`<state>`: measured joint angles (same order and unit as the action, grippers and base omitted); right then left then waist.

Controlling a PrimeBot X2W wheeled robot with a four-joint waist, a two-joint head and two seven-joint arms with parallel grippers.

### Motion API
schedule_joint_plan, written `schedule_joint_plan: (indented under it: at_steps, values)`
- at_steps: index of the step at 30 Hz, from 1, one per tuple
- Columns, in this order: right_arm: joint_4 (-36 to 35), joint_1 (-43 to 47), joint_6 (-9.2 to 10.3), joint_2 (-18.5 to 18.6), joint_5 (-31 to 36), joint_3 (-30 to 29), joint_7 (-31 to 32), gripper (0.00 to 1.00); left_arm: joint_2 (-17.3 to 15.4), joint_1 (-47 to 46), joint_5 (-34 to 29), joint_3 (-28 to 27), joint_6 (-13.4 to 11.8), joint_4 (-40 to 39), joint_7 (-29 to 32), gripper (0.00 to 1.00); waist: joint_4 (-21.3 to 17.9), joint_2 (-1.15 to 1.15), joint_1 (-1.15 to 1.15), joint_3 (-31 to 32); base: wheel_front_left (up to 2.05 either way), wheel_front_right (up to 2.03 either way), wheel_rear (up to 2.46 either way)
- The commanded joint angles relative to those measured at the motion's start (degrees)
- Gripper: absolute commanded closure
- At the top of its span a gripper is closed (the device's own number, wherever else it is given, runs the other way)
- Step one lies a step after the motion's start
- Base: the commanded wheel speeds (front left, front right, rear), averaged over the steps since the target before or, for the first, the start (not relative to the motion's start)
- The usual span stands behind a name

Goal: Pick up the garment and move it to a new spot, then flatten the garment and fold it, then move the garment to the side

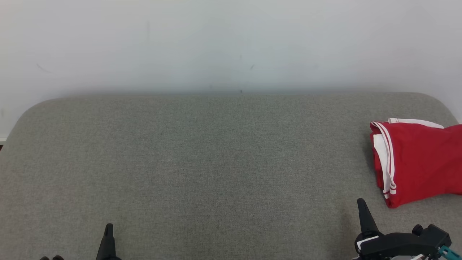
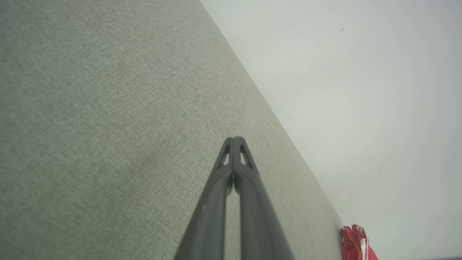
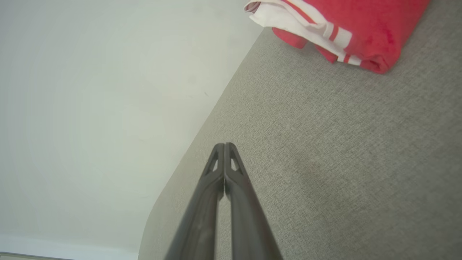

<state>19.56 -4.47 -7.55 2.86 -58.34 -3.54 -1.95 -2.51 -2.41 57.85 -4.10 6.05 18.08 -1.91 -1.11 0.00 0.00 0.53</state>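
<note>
- The red garment (image 1: 418, 162) with white trim lay folded at the right edge of the grey fabric-covered desk (image 1: 216, 162), partly cut off by the head view's border.
- The right pincer (image 1: 362, 204) had its fingers pressed together, holding nothing. It pointed past the garment's nearest corner, close to it but not touching.
- The left pincer (image 1: 109, 227), likewise pressed together and empty, was at the desk's left front, well apart from the garment.

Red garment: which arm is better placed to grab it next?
Right. The right gripper is near the red garment at the right of the gray cushion; the left gripper is far off. Both are shut.
</note>
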Motion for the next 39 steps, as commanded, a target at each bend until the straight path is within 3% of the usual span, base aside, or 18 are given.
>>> schedule_joint_plan:
  at_steps: [1,39]
  values:
    - [-0.9,-1.0,0.06,0.0,-1.6,-0.2,0.4,1.0,-0.3,-1.2,1.9,-0.3,0.2,-0.8,0.4,1.0,0.0,0.0,0.0,0.0,0.0,0.0,0.0]
    - [-4.0,-1.5,0.09,0.0,-22.7,-2.1,5.7,1.0,-0.4,-3.1,23.1,-1.7,1.0,-3.0,5.6,1.0,0.6,0.0,0.0,-0.4,0.0,0.0,0.0]
